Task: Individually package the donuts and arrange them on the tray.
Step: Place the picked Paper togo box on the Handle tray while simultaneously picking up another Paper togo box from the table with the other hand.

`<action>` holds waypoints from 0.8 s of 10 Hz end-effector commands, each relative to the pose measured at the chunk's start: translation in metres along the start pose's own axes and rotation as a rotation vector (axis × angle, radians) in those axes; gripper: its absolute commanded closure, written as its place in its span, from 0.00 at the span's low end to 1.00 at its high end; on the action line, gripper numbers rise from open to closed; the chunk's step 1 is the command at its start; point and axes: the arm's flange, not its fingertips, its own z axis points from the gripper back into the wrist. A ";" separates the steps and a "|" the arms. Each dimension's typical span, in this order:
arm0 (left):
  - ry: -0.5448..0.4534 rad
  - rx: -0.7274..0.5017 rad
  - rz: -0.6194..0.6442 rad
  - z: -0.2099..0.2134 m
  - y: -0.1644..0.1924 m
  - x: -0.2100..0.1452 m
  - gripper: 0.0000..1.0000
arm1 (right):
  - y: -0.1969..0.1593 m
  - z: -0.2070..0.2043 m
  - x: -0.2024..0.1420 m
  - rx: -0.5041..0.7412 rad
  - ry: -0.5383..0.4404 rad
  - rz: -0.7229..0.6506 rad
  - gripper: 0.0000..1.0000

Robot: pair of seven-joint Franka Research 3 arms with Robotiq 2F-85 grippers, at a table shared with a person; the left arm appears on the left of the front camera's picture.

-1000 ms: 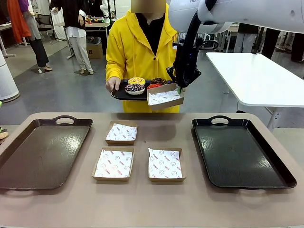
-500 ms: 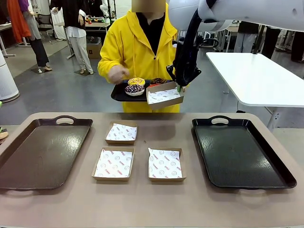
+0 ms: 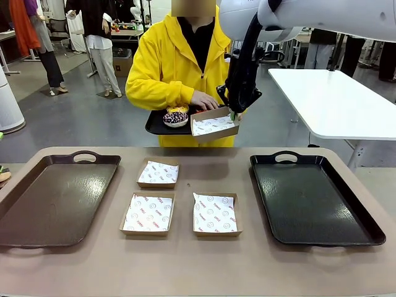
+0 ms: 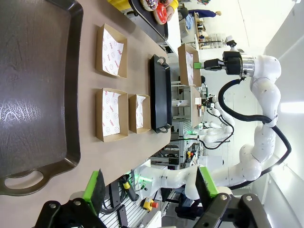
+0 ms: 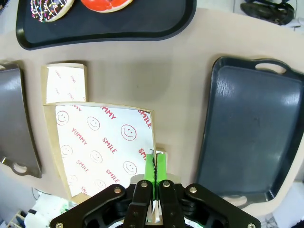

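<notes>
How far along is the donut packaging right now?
Done: nothing boxed yet. In hand: the right gripper, shut on a box, holds it beside the person's tray while a hand is over the donuts. Left: three boxes on the table to fill, then all onto a table tray.

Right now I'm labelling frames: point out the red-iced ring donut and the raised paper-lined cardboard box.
red-iced ring donut (image 5: 92, 4): right wrist view, on its icing.
paper-lined cardboard box (image 3: 213, 125): front view, on its printed liner.

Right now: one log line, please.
right gripper: shut on lined box, held up at person's tray | left gripper: open, holding nothing | person's hand: over donuts | table: three lined boxes
</notes>
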 end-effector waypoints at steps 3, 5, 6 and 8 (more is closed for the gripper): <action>-0.006 -0.015 0.010 0.001 -0.001 -0.001 0.00 | -0.001 0.000 -0.004 -0.001 -0.002 -0.004 1.00; -0.006 -0.015 0.010 0.001 -0.001 -0.001 0.00 | -0.001 0.000 -0.004 -0.001 -0.002 -0.004 1.00; -0.006 -0.015 0.010 0.001 -0.001 -0.001 0.00 | -0.001 0.000 -0.004 -0.001 -0.002 -0.004 1.00; -0.006 -0.015 0.010 0.001 -0.001 -0.001 0.00 | -0.001 0.000 -0.004 -0.001 -0.002 -0.004 1.00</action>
